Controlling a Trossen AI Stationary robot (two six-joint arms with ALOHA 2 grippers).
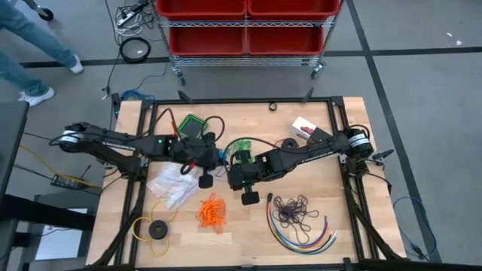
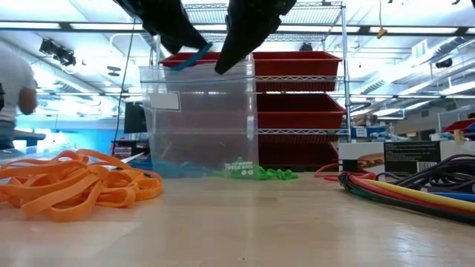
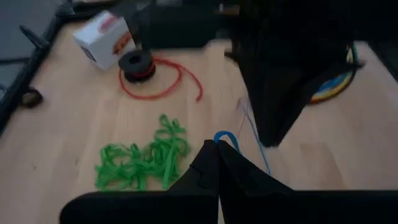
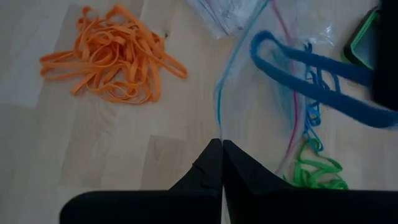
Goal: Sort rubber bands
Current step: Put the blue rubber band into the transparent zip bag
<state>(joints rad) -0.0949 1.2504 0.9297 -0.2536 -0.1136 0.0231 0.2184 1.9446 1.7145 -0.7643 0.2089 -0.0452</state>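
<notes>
While both end effectors meet at desk centre, I read this as bagging blue: left end effector pinches a blue band, right end effector pinches the clear bag's rim. Orange bands lie at 6 o'clock. Next: drop blue inside.

Table pale wood, smooth, matt. Orange rubber bands matt, rubbery. Clear bag thin glossy plastic. Red bins shiny plastic on metal wire rack.
</notes>
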